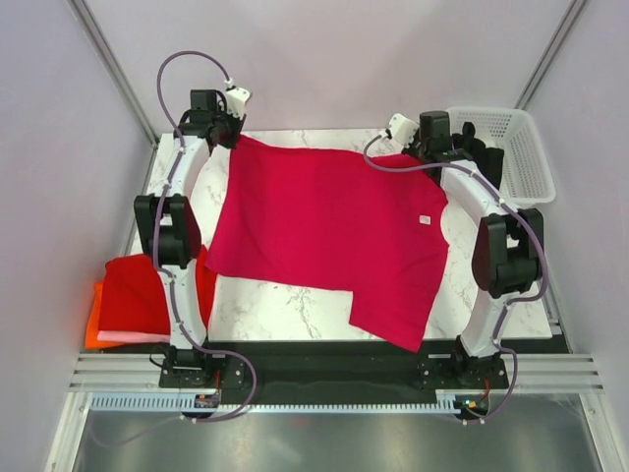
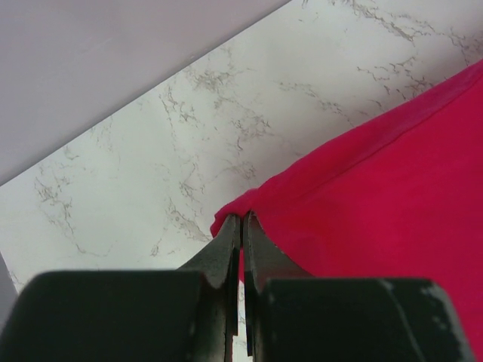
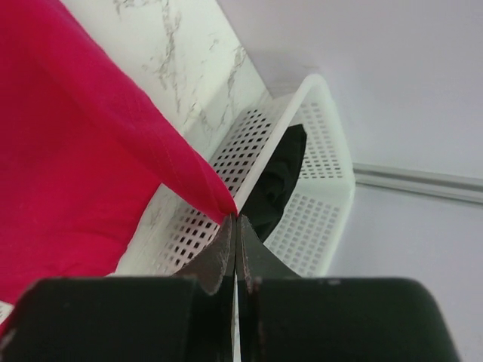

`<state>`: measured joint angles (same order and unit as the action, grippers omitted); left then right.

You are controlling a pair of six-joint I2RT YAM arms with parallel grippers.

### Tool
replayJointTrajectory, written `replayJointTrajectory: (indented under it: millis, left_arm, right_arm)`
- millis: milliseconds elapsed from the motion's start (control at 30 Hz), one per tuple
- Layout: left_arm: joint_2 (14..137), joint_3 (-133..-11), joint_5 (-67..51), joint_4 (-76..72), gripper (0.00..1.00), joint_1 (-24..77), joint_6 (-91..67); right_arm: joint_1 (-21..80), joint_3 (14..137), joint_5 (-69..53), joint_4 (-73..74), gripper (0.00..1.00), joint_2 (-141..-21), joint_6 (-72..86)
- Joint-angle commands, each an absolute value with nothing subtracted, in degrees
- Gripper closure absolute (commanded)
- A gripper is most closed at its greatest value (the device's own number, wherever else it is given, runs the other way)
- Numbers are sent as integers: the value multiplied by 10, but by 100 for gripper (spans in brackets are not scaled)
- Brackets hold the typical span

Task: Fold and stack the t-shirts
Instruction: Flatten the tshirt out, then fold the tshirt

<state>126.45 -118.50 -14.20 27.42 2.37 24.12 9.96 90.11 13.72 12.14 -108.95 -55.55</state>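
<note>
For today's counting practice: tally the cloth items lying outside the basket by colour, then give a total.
crimson t-shirt: 1
red t-shirt: 1
orange t-shirt: 1
pink t-shirt: 1
Total: 4

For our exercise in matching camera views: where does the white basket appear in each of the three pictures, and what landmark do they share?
Top external: the basket sits at upper right.
Left wrist: not in it.
Right wrist: the basket is at centre right, just beyond the pinched corner of the shirt.
Shared landmark: the crimson shirt, which shows in all three views.
</note>
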Motion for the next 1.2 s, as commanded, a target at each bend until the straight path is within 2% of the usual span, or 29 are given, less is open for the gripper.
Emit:
replayJointTrajectory:
  millis: [0, 833, 1167]
  left_arm:
    - [1219, -1170, -150, 265, 98, 21, 268]
    - [1230, -1158, -114, 286, 98, 3, 299]
    - [1192, -1063, -118, 287, 98, 1, 304]
  right_arm:
    - [100, 875, 144, 129, 100, -1042, -534]
    - [100, 746, 117, 228, 100, -881, -416]
    - [117, 673, 91, 289, 100, -810, -374]
